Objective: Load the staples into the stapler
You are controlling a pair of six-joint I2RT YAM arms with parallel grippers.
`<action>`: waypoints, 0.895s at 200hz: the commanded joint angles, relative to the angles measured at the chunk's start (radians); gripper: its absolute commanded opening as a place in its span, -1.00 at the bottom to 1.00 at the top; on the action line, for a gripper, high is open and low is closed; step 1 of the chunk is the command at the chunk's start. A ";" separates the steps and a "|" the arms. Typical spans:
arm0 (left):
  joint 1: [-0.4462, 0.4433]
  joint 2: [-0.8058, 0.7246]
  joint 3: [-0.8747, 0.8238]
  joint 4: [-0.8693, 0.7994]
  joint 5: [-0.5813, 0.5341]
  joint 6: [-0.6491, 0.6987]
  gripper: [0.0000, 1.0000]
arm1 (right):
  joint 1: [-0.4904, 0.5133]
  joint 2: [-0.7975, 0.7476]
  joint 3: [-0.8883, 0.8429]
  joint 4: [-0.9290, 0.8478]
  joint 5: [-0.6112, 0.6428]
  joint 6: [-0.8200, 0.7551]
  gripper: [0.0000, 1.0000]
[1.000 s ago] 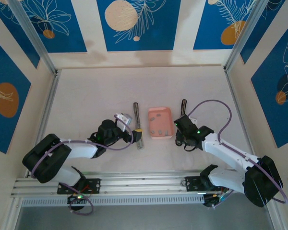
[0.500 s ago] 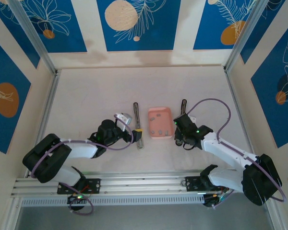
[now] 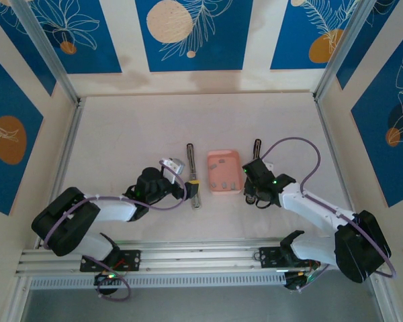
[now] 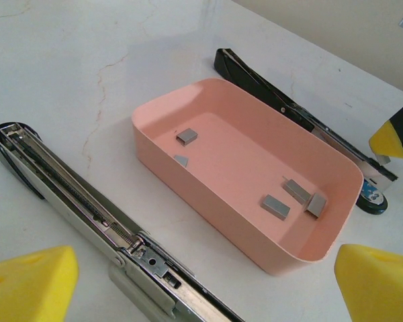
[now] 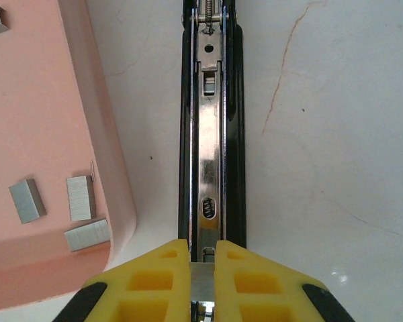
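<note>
Two opened staplers lie either side of a pink tray (image 3: pixel 225 161). The silver-grey one (image 3: pixel 191 164) (image 4: pixel 74 194), spring showing, is left of the tray. The black one (image 3: pixel 256 149) (image 4: pixel 275 100) (image 5: pixel 211 134) lies to the right, open channel facing up. Several grey staples (image 4: pixel 275 206) (image 5: pixel 80 197) lie loose in the tray. My right gripper (image 3: pixel 254 171) (image 5: pixel 203 251) hangs over the black stapler's near end, shut on a small grey strip of staples. My left gripper (image 3: pixel 186 182) (image 4: pixel 205 295) stands wide open beside the silver-grey stapler's near end, holding nothing.
The tray's wall (image 5: pixel 114 168) runs close along the black stapler's left side. White tabletop (image 3: pixel 134 127) stretches beyond the staplers to the back wall. An aluminium frame rail (image 3: pixel 201 255) crosses the near edge by the arm bases.
My right gripper has edged slightly left, toward the tray, still shut. The left arm and both staplers have not moved.
</note>
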 commanded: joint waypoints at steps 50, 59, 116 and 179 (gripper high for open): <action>-0.012 0.009 0.006 0.013 -0.006 0.002 0.95 | -0.006 0.016 -0.016 -0.001 -0.022 0.000 -0.74; -0.012 0.009 0.006 0.013 -0.006 0.001 0.95 | -0.005 0.015 -0.017 -0.003 -0.020 0.002 -0.75; -0.011 0.007 0.005 0.007 -0.004 -0.003 0.95 | -0.006 -0.012 -0.016 -0.009 -0.010 -0.004 -0.75; -0.012 0.009 0.010 0.004 -0.003 -0.006 0.95 | -0.019 -0.061 -0.024 -0.050 -0.007 -0.017 -0.75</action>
